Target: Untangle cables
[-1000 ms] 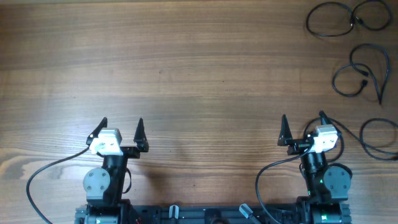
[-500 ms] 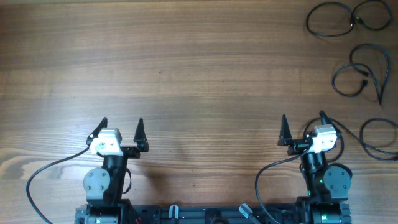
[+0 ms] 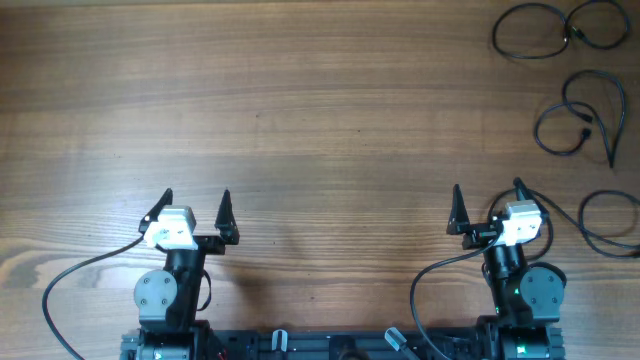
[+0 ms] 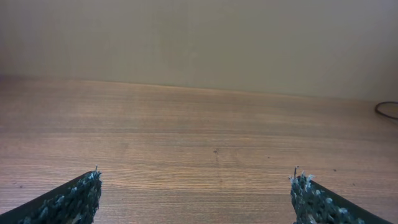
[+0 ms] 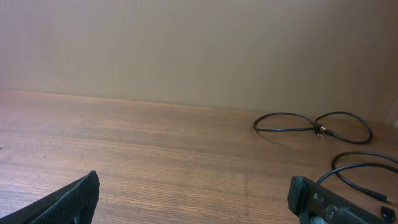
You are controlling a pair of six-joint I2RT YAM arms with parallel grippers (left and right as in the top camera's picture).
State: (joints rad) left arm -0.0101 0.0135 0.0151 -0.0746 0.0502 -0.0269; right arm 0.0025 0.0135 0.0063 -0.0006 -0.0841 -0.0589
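Observation:
Three thin black cables lie apart in loose loops along the table's right side: one at the far right corner, one below it, one by the right edge. In the right wrist view the far cable and a nearer one show. My right gripper stands open near the front edge, left of the nearest cable, holding nothing. My left gripper is open over bare wood at the front left, far from every cable.
The wooden table stretches wide between the arms and the far edge. Thicker black arm wires curl beside each arm base at the front. A plain wall rises behind the table.

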